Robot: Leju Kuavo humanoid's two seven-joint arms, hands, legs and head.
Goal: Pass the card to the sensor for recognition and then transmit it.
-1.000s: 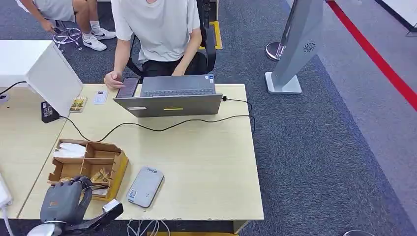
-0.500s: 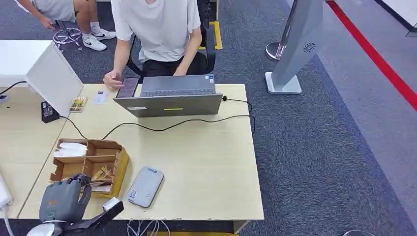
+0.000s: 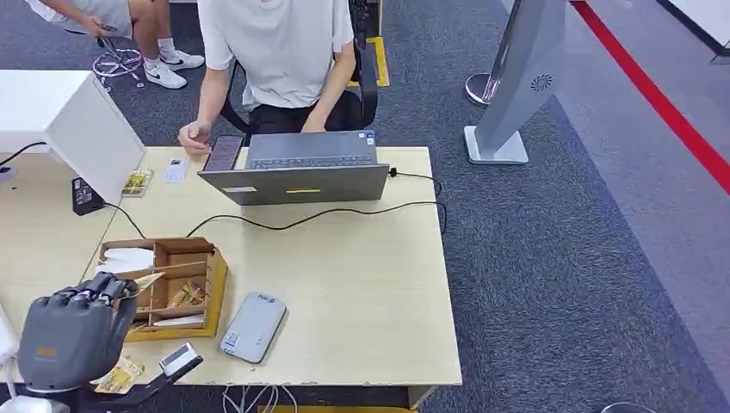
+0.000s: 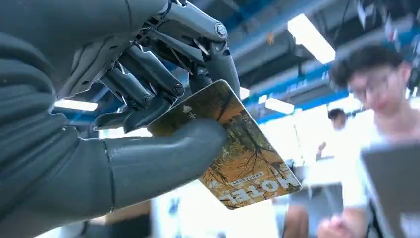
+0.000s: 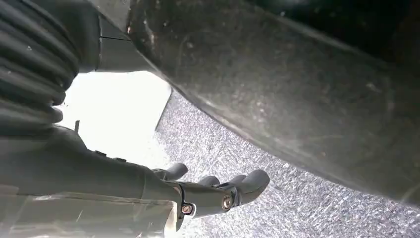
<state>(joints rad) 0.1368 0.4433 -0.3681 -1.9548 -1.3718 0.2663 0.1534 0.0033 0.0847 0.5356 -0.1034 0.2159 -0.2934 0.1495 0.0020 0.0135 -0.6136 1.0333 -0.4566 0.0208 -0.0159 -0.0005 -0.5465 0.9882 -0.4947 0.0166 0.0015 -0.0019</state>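
Head view first: we see our left hand at the lower left of the frame, raised beside the brown wooden compartment box. A grey rounded-rectangle sensor pad lies on the pale wooden tabletop, just right of the box. Beyond it, a person sits at an open grey laptop; blue-grey carpet fills the right.

Left wrist view: our thumb and fingers pinch one corner of the thin autumn-printed plastic card, most of it jutting free. We judge it light, stiff and slick, so a flat pinch near the edge suits it.

Right wrist view: our right hand hangs over carpet, fingers open, holding nothing.
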